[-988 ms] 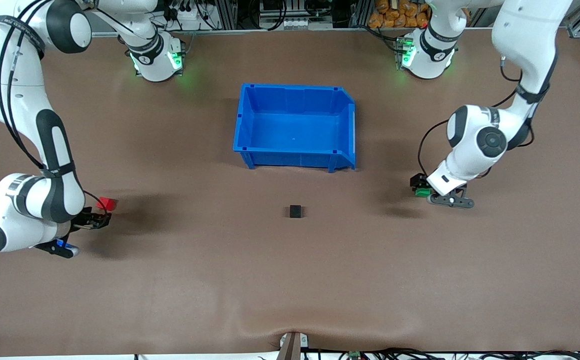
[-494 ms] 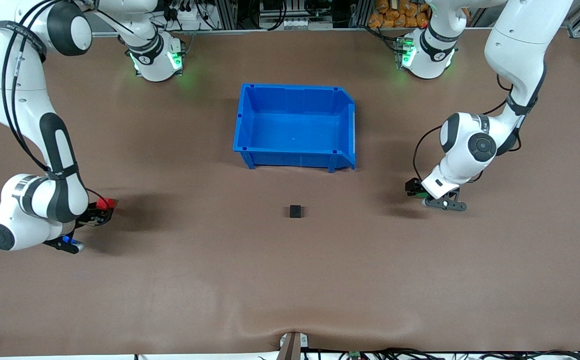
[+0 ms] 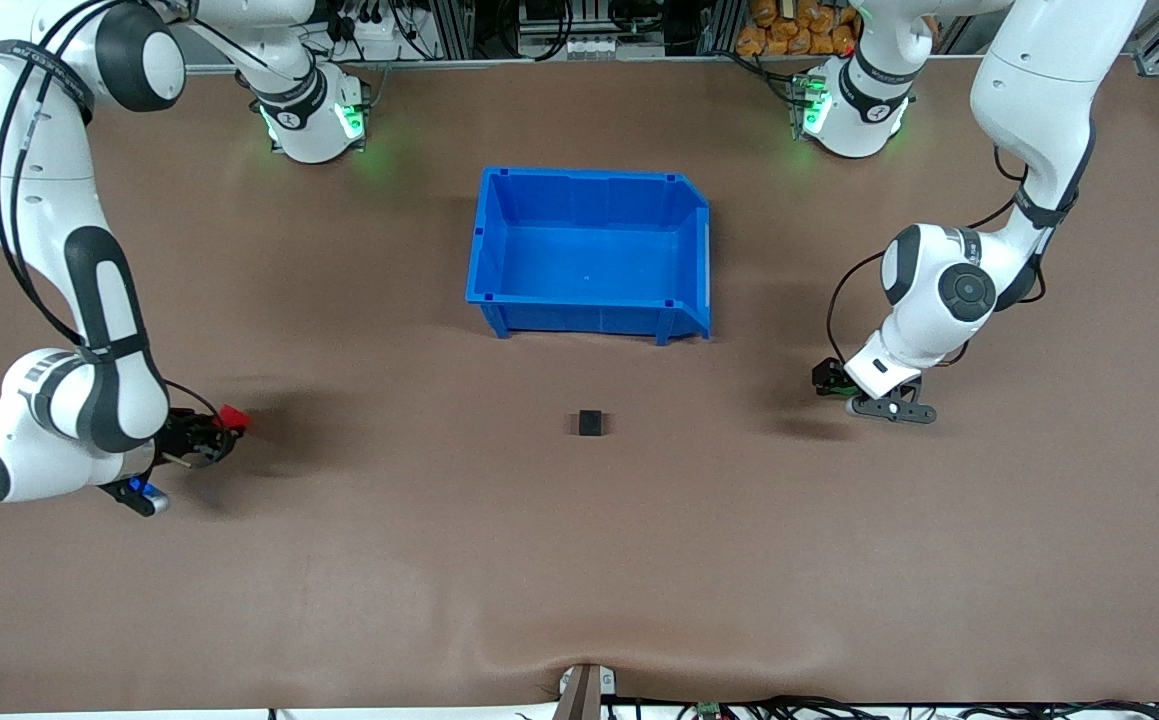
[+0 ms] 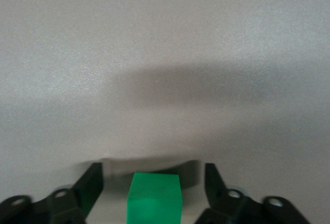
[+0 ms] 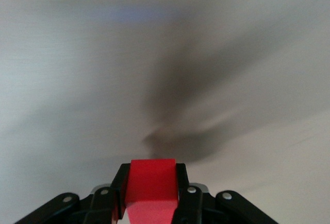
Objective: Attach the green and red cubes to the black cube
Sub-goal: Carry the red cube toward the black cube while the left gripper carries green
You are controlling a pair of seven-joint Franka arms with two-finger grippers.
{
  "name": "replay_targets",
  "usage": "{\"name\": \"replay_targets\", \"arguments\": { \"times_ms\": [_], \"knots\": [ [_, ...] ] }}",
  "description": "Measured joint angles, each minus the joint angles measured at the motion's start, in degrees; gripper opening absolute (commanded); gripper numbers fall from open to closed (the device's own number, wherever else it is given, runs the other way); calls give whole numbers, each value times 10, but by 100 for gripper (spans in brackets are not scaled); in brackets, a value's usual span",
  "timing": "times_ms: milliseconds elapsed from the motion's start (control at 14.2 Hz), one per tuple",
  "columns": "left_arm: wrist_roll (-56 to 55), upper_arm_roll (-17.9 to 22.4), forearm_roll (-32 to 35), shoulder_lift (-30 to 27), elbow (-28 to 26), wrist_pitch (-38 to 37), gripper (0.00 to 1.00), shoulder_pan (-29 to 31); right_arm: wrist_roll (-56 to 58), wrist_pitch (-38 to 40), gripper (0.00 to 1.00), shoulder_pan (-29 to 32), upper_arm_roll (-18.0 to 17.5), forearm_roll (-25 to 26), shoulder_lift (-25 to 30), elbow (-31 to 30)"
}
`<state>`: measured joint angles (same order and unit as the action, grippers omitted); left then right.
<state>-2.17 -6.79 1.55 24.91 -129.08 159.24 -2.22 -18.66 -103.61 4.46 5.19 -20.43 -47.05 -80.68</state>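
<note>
The black cube [image 3: 590,423] sits alone on the brown table, nearer the front camera than the blue bin. My right gripper [image 3: 211,434] is shut on the red cube [image 3: 233,417] and holds it low over the table near the right arm's end. In the right wrist view the red cube [image 5: 152,185] is pinched between both fingers of the gripper [image 5: 151,180]. My left gripper [image 3: 829,380] is low at the table near the left arm's end. In the left wrist view it [image 4: 153,183] is open, with the green cube [image 4: 154,199] between the fingers and a gap on each side.
An open, empty blue bin [image 3: 484,240] stands in the middle of the table, farther from the front camera than the black cube. Bare brown table lies between each gripper and the black cube.
My right gripper closed on the red cube and carried it a little toward the table's middle. My left gripper shifted slightly and now stands around the green cube.
</note>
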Motion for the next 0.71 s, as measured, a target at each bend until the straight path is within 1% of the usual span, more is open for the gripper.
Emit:
{"name": "replay_targets", "arguments": {
  "times_ms": [141, 212, 424, 565, 706],
  "knots": [
    [-33, -1, 0, -5, -1, -22, 0, 0, -127, 2, 0, -37, -6, -77, 1, 18],
    [-53, -1, 0, -8, -1, -33, 0, -1, -201, -9, 0, -65, -7, -102, 1, 27],
    [-92, -3, 0, -16, -1, -54, 0, -6, -412, -77, 0, -153, -10, -146, 1, 46],
    [-117, -3, 0, -22, 0, -55, 0, -6, -509, -129, 0, -201, -10, -174, 1, 49],
    [-175, -3, 0, -33, 10, -67, 0, -6, -586, -184, 0, -242, -10, -201, -1, 48]
  ]
}}
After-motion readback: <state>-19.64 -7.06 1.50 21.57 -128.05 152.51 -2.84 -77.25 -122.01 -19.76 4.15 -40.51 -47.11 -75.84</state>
